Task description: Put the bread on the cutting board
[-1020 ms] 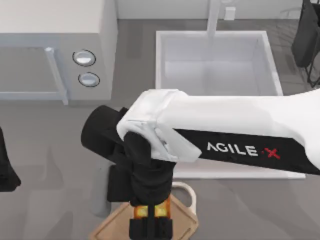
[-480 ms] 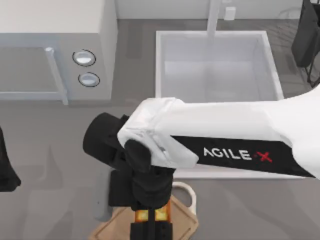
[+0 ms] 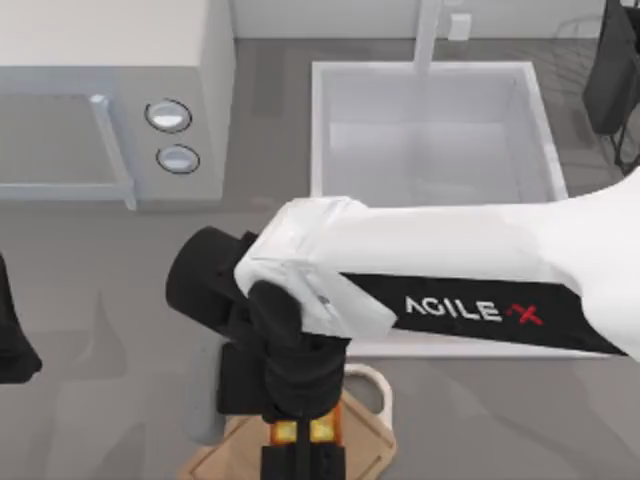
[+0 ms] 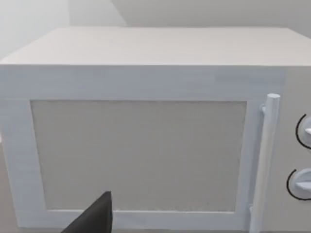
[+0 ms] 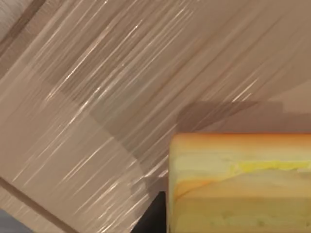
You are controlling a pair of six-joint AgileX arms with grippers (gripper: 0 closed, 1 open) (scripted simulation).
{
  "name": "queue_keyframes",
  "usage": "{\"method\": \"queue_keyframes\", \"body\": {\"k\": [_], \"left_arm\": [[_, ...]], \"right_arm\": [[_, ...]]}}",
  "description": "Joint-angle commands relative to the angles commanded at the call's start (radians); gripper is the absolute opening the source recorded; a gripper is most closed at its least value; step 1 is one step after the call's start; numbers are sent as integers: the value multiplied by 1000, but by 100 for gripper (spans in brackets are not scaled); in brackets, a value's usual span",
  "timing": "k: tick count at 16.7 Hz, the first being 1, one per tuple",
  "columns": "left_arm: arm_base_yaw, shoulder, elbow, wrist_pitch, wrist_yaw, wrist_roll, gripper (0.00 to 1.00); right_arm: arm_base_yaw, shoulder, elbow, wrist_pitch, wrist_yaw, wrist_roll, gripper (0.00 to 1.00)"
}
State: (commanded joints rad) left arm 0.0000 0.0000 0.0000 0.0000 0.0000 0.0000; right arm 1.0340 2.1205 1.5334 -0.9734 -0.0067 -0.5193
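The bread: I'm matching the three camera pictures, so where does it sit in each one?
Top view: the bread peeks out orange under the right arm's tool, over the cutting board at the bottom edge.
Left wrist view: not in it; it faces the microwave.
Right wrist view: the bread fills the lower right.
Shared landmark: the cutting board, in the top and right wrist views.

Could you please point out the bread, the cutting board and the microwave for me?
Golden-crusted bread (image 5: 238,184), right wrist view: on its pale cut side.
Light tan wooden cutting board (image 5: 97,97), right wrist view: on its bare top surface.
White box-shaped microwave (image 4: 138,155), left wrist view: on its door window.
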Motion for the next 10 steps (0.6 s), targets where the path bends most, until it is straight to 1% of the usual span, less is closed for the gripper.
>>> {"method": "queue_keyframes", "body": {"k": [4,5,10], "left_arm": [[0,0,0,0,0,0,100],[0,0,0,0,0,0,100],[0,0,0,0,0,0,100]], "right_arm": [[0,0,0,0,0,0,98],[0,0,0,0,0,0,100],[0,0,0,0,0,0,100]]}}
